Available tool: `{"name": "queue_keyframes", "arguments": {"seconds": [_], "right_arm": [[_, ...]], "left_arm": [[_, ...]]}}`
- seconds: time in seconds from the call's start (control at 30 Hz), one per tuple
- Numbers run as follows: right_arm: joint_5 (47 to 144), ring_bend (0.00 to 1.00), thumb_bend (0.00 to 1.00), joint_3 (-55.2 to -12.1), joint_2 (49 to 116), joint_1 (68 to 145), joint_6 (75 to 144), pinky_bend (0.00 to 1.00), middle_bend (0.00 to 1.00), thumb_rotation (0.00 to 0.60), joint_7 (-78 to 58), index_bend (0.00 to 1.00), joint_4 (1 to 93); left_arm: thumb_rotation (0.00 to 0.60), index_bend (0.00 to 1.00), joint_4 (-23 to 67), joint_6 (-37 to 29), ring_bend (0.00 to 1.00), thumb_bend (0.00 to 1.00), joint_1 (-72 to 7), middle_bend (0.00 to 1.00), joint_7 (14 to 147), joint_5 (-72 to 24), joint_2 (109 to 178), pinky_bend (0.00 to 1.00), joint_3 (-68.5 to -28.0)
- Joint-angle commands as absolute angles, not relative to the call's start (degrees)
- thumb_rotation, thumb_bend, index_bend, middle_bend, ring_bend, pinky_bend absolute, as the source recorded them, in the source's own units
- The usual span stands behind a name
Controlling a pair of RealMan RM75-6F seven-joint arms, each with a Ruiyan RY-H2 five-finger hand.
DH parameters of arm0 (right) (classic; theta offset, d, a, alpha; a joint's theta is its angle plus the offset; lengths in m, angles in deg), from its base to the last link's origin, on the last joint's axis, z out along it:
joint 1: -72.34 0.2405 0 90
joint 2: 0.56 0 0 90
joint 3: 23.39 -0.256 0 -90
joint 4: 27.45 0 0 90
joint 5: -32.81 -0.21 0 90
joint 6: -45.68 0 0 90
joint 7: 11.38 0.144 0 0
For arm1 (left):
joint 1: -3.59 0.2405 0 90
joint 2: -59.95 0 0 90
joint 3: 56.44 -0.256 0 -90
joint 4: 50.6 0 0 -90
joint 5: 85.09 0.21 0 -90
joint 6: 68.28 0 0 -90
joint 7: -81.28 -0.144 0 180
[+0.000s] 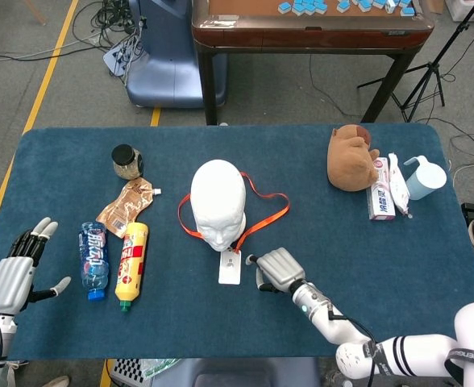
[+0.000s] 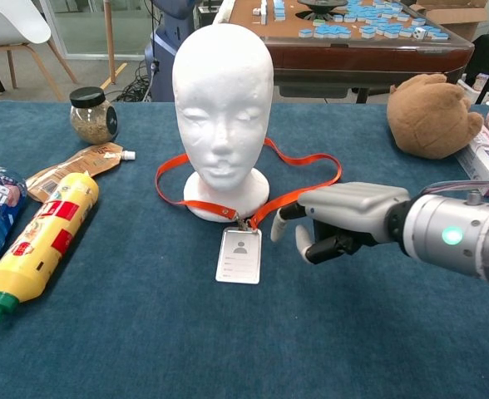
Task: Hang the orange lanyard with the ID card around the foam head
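Your right hand [image 2: 338, 223] is low over the table, just beside the ID card [image 2: 239, 255]; its fingers are curled in and they hold nothing. The orange lanyard [image 2: 298, 189] lies flat on the cloth in a loop around the base of the foam head [image 2: 223, 100], so I judge the lifting over the head is not yet done. Your left hand [image 1: 15, 270] is open, well apart at the table edge. A yellow bottle [image 2: 38, 243] and a pouch [image 2: 80, 161] lie to the left, not in the way. Farther back is a jar [image 2: 92, 115] and a plush toy [image 2: 430, 116].
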State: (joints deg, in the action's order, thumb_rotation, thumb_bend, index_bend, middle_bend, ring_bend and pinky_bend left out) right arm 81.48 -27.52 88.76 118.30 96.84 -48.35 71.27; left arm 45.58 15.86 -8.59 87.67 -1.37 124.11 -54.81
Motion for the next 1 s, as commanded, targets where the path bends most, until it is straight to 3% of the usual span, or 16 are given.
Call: {"name": "queue_keyframes", "arguments": {"seconds": [0.03, 0.3, 0.73, 1.0], "right_arm": [[79.9, 1.0, 0.84, -27.7, 91.3, 119.9, 96.5, 1.0, 1.0, 0.35, -49.3, 0.27, 69.0], [78.9, 1.0, 0.84, -26.8, 93.6, 121.4, 96.4, 1.0, 1.0, 0.35, -49.9, 0.27, 68.0], [79.8, 1.0, 0.84, -22.4, 91.2, 121.6, 97.6, 1.0, 1.0, 0.35, -51.2, 0.27, 75.7], [80.7, 1.0, 0.84, -24.2, 91.9, 121.6, 99.9, 1.0, 1.0, 0.35, -49.8, 0.27, 73.7]], "left_arm": [[0.6, 0.0, 45.6, 16.1, 0.0, 0.19, -8.2, 0.0, 88.1, -1.0, 123.9, 0.03, -54.9], [0.6, 0.0, 45.3, 15.8, 0.0, 0.19, -7.4, 0.0, 89.9, -0.2, 123.7, 0.03, -55.1], [0.6, 0.0, 44.6, 15.5, 0.0, 0.19, -6.8, 0.0, 90.0, 0.7, 124.5, 0.03, -54.8], [0.6, 0.0, 44.4, 15.8, 0.0, 0.19, -6.2, 0.0, 90.2, 1.2, 124.8, 0.03, -54.8]]}}
